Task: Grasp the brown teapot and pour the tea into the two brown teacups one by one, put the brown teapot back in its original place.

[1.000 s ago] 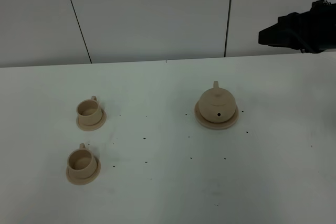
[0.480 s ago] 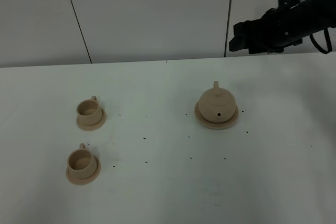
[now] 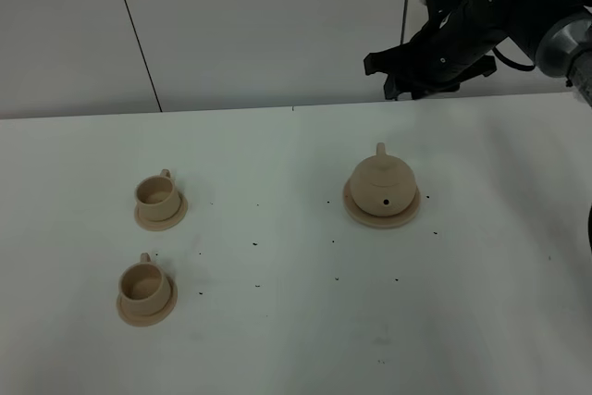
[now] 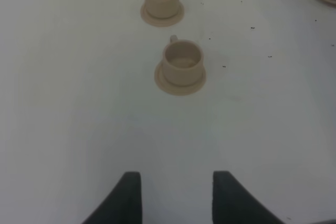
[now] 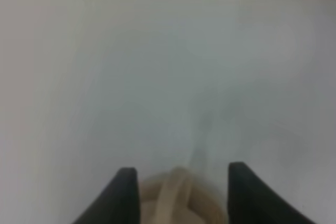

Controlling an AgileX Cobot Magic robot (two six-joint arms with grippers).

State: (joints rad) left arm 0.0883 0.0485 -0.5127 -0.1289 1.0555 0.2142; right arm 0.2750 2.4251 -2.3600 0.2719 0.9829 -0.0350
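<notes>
Tan teapot (image 3: 381, 180) on saucer (image 3: 408, 216), right tool (image 5: 181, 174) aloft — jaws spread

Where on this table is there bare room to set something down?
Bare: the stretch between the two brown teacups and the brown teapot, and the near right of the table. Tightest between those cups at the left.

A white matte tabletop (image 3: 277, 349) is shown across the full width of the high view. Small dark specks (image 3: 254, 244) are scattered over its middle area, well apart from one another. Behind the tabletop, a pale grey panelled wall (image 3: 268, 25) is seen. The wall is divided by two thin dark seams, one slanted (image 3: 136, 30) and one nearly vertical (image 3: 405, 6).
</notes>
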